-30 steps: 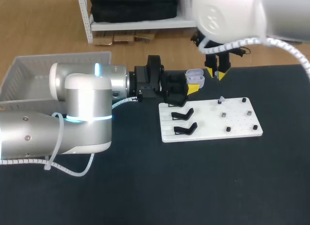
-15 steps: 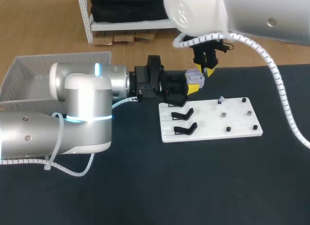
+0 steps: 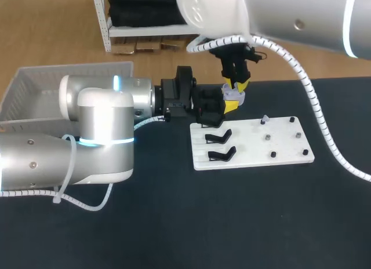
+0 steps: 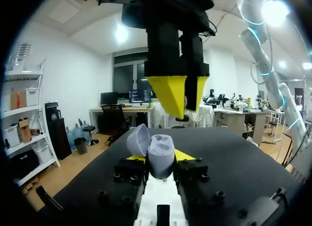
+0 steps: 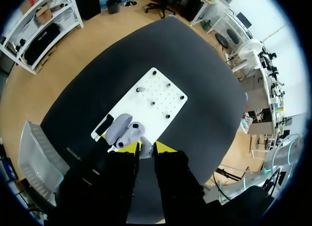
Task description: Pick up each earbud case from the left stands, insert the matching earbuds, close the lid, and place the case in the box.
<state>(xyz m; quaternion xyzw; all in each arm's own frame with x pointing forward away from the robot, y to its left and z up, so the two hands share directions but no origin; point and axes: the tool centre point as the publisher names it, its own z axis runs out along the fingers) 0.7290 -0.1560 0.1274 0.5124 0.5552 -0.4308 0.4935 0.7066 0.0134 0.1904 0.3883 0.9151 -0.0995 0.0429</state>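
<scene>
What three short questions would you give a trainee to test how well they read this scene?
1. How many black stands sit on the white board?
2. True or false: the lid of the earbud case is closed.
3. The right gripper, pinching an earbud, hovers above the case. What holds the case? A. a stand; B. the left gripper; C. a person's hand.
Key: 1 three; 2 false; 3 B.

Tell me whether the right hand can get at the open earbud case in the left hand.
Likely yes: right hand, gripping an earbud, hangs just above the earbud case; lid swung aside, nothing between.
</scene>
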